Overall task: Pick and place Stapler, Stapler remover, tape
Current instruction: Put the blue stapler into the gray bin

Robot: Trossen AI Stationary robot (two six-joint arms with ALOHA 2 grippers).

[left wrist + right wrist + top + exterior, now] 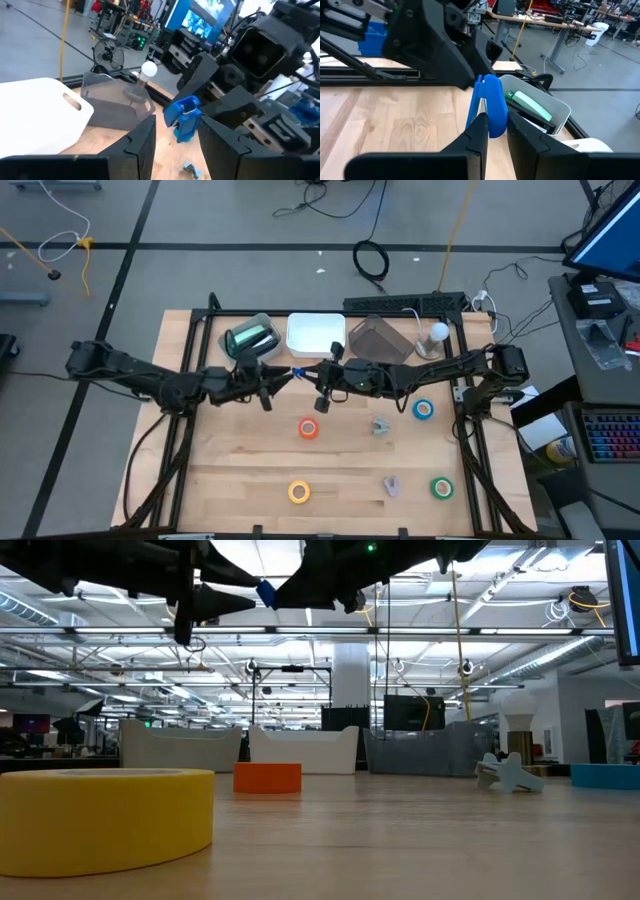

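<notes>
Stapler remover (296,372): high view, blue, held in the air between both arms above the worktop (220,470), near the bins.
Low view: yellow tape (105,815) and orange tape (267,777) lie untouched.
Left wrist view: left end effector (176,142) stands part open around the remover.
Right wrist view: right end effector (494,131) pinches it narrowly.
Risk: early release could drop it.
Nearby: grey bin holding a green stapler (530,105).

Both grippers — left gripper (283,377), right gripper (309,375) — meet mid-air.
</notes>
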